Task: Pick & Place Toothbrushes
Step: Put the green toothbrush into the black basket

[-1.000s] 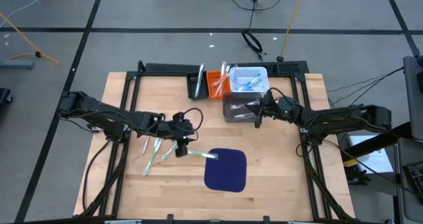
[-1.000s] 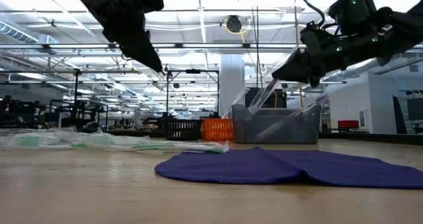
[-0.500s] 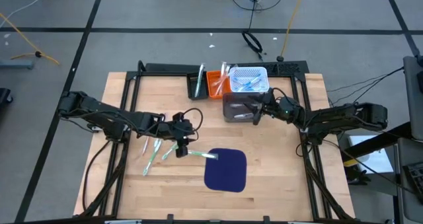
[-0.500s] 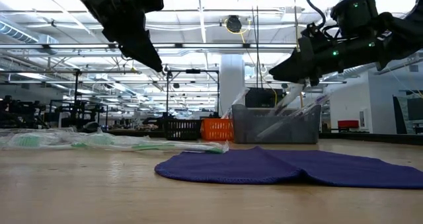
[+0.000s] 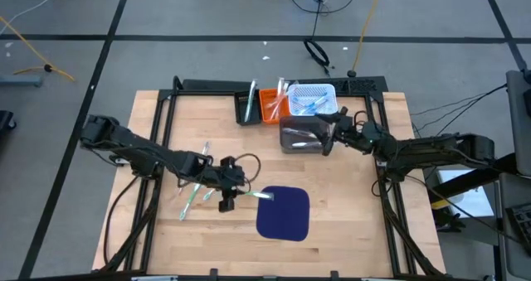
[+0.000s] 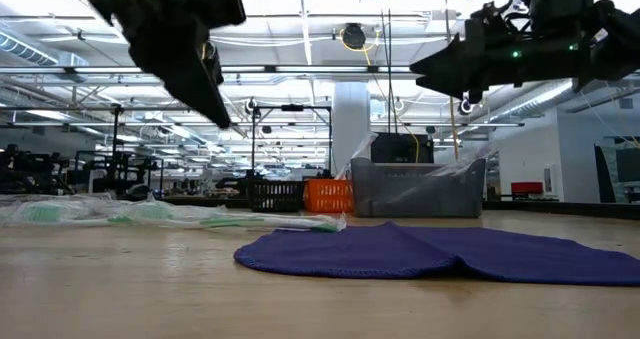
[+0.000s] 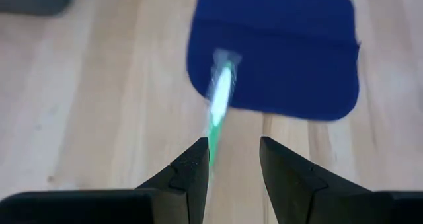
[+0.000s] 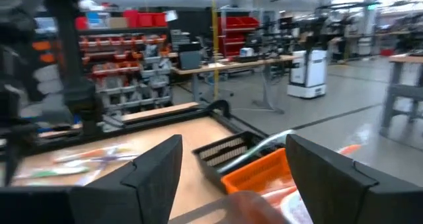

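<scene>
Wooden tabletop (image 5: 149,123) carries loose toothbrushes (image 5: 192,194) left of centre; the left gripper (image 5: 226,200) hovers there, jaws parted and empty, beside a blue mat (image 5: 283,212). Right of centre, the right gripper (image 5: 330,128) hangs wide open over a grey bin (image 5: 300,137).

Green toothbrush (image 7: 218,105): blurring, handle end hiding behind left gripper (image 7: 233,159) beside blue mat (image 7: 277,45).

Toothbrushes (image 5: 192,191) left of mat (image 5: 283,212), bins (image 5: 300,136) behind
</scene>
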You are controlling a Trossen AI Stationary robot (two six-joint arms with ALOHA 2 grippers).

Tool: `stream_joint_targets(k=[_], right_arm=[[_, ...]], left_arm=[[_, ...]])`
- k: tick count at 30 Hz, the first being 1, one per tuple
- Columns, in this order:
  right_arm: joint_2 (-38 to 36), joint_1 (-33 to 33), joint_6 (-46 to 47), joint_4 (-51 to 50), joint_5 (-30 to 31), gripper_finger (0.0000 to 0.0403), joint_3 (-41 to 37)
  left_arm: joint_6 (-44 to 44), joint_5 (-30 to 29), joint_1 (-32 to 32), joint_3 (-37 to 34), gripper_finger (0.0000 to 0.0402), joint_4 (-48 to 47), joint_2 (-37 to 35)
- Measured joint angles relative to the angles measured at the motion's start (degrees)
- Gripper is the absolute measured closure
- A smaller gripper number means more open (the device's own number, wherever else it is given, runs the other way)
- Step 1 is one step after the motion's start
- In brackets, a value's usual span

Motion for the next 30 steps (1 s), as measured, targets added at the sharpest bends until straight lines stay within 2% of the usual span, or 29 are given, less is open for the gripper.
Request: stream_joint_targets(k=[4, 15, 22, 24, 28, 30], right_arm=[[-0.80, 2.22, 0.47, -1.51, -2.24, 0.0151, 0.00], [-0.80, 6.19, 0.06, -1.40, -2.31, 0.0156, 0.00], [-0.80, 6.16, 0.06, -1.62, -2.29, 0.0156, 0.00], [-0.80, 6.16, 0.06, -1.83, -2.29, 0.0156, 0.00], [-0.80, 6.16, 0.45, -2.29, -2.29, 0.0156, 0.00], [-0.80, 6.16, 0.48, -2.46, -2.29, 0.0156, 0.00]], left_arm=[[-0.05, -0.06, -0.62, 0.00, 0.0266, 0.68, 4.30], [-1.25, 0.42, 0.45, 0.00, 0.0266, -0.10, 13.71], [-1.74, 1.27, 1.24, 0.09, 0.0267, -0.04, 16.18], [-2.22, 1.51, 1.24, 0.09, 0.0282, 0.02, 16.11], [-2.98, 1.62, 1.24, -0.02, 0.0369, -0.29, 14.79], [-3.80, 1.09, 1.24, -0.02, 0.0389, -0.26, 13.93]])
